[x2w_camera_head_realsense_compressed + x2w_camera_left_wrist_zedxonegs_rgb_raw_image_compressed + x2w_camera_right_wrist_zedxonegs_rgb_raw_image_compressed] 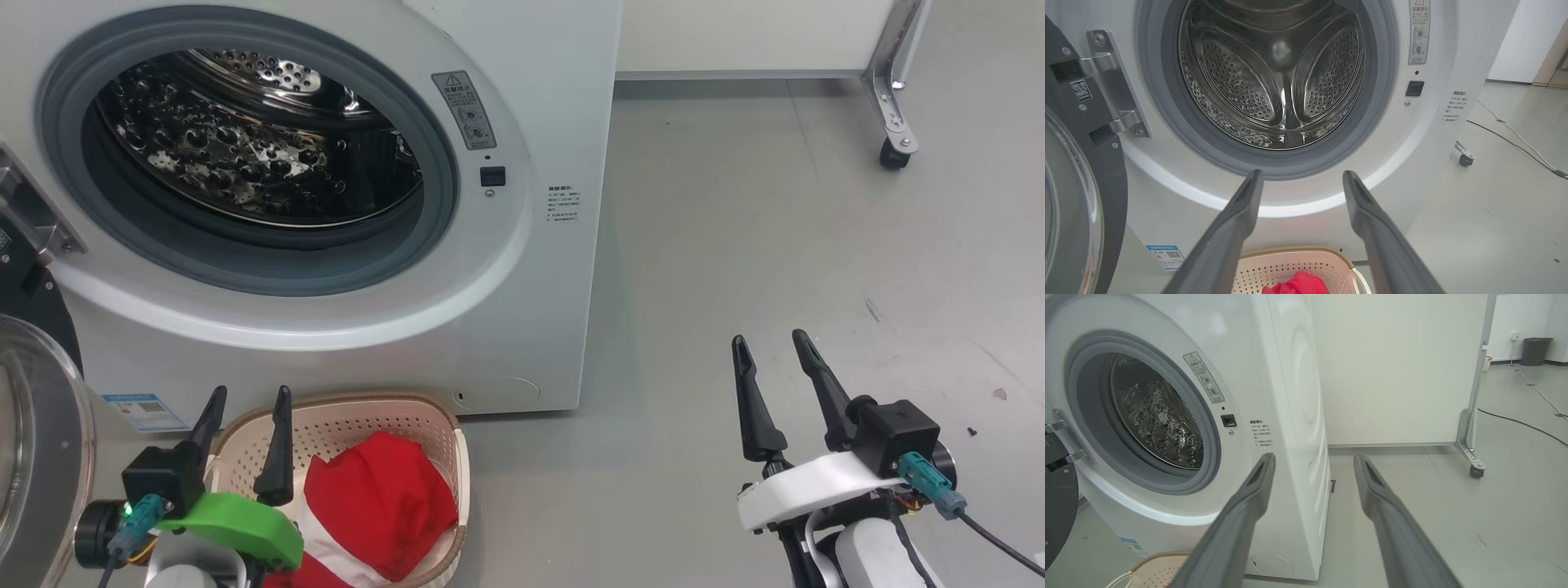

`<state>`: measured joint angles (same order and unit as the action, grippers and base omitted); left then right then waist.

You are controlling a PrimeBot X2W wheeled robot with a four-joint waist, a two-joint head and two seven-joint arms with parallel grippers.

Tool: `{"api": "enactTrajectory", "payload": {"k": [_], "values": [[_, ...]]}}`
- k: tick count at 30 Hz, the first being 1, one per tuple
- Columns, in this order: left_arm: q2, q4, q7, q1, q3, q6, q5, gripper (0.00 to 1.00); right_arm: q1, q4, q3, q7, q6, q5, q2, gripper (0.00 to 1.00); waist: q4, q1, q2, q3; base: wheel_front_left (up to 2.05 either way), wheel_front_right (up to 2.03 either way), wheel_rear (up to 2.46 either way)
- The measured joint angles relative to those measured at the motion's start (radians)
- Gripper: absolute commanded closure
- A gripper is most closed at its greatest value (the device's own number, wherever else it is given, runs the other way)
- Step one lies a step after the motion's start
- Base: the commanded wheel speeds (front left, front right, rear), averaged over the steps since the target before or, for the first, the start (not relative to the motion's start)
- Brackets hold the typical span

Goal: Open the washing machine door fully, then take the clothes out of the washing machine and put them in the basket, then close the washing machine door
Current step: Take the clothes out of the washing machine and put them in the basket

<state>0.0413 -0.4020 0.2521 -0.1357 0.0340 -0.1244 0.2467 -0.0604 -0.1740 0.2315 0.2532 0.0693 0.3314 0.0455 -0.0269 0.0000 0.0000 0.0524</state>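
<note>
The white washing machine (539,269) stands with its door (37,425) swung wide open at the far left, glass bulge and black rim showing. Its steel drum (1278,81) looks empty. The red clothes (375,498) with a white stripe lie in the cream basket (367,420) on the floor in front of the machine. My left gripper (249,396) hovers open over the basket's left side, nothing between its fingers. My right gripper (771,343) is open over bare floor to the right of the machine, also holding nothing.
Grey floor (775,245) stretches to the right of the machine. A white partition on a metal foot with a caster (894,151) stands at the back right. Cables (1519,422) run across the floor farther off, and a dark bin (1535,351) stands by the far wall.
</note>
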Motion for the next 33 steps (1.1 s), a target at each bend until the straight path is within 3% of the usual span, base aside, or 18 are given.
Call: {"api": "enactTrajectory", "payload": {"k": [33], "values": [[0.0, 0.124, 0.0, 0.117, 0.033, 0.015, 0.016, 0.0, 0.014, 0.013, -0.004, 0.0, 0.0, -0.008, 0.0, 0.0, -0.029, 0.0, 0.0, -0.003, 0.0, 0.0, 0.0]]}}
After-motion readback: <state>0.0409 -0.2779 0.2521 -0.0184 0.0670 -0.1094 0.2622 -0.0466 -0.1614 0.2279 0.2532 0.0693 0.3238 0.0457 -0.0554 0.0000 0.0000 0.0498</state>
